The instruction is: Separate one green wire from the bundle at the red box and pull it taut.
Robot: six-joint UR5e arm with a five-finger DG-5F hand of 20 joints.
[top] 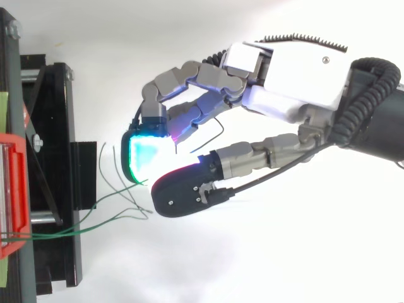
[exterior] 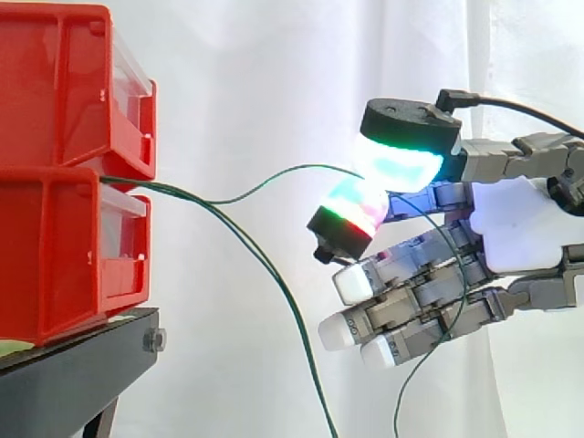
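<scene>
Half done, looks like | pinches one green wire (exterior: pixel 306 167) between glowing pads (exterior: pixel 401 164) of hand (exterior: pixel 520 228), right of red boxes (exterior: pixel 64 228) | holds it clear of hanging bundle (exterior: pixel 281 292) | sags, so needs pulling taut

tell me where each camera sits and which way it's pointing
Side view: sits beside the work at about its height, looking level across at the stacked red bins on the left; the hand comes in from the right, its pads pinching a green wire.
Top view: sits above the work, looking down on the black stand; the hand reaches in from the right.
Shared: the same hand, red bins and green wire.
</scene>
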